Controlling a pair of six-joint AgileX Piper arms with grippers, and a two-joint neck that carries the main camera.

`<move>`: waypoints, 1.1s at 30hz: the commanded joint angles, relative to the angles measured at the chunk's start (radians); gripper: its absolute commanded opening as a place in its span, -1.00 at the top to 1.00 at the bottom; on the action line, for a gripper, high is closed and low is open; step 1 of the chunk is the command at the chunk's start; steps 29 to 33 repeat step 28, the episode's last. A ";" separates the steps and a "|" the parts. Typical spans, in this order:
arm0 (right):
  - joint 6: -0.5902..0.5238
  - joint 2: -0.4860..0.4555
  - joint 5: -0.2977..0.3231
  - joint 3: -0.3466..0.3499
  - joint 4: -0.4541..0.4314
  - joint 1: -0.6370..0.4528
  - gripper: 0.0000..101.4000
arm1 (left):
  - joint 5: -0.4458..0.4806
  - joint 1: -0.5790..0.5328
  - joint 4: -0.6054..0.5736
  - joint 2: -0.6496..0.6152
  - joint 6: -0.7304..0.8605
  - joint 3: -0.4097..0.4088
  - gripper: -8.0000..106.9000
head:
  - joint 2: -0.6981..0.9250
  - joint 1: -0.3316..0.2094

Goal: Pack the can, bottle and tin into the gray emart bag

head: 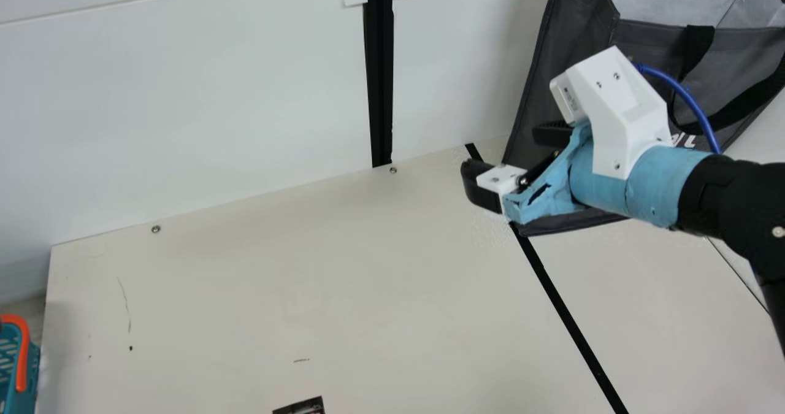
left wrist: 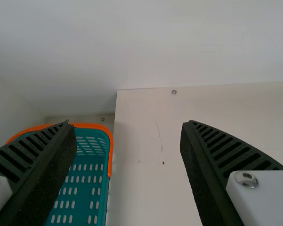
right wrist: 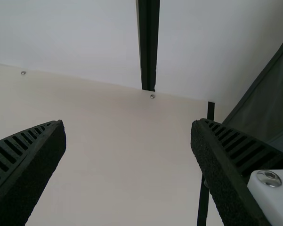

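The gray bag point(head: 567, 40) stands at the main view's upper right against the back wall, its top open and a black strap hanging down its front. In front of its lower left part is my right gripper point(head: 506, 156), with its fingers apart. The right wrist view has my right gripper point(right wrist: 128, 155) open over bare table, with the gray bag point(right wrist: 268, 101) beyond one finger. My left gripper point(left wrist: 127, 155) is open in its wrist view, nothing between its fingers but table and part of the teal basket behind.
A teal basket with an orange rim point(head: 23, 352) sits beyond the left table edge. At the main view's bottom edge lies a small dark printed item point(head: 303, 406), only partly in view. Black tape point(head: 570, 316) crosses the cream table point(head: 368, 267); a white wall rises behind.
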 commanded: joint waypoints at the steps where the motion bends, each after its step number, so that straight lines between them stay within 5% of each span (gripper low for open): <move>1: 0.000 0.000 0.000 0.000 0.000 0.000 -0.79 | 0.000 0.000 0.000 0.000 0.000 0.000 -0.71 | -0.001 -0.023; 33: 0.000 0.000 -0.001 0.001 0.000 0.000 -0.79 | 0.000 0.000 0.000 0.000 0.000 0.000 -0.71 | -0.001 -0.023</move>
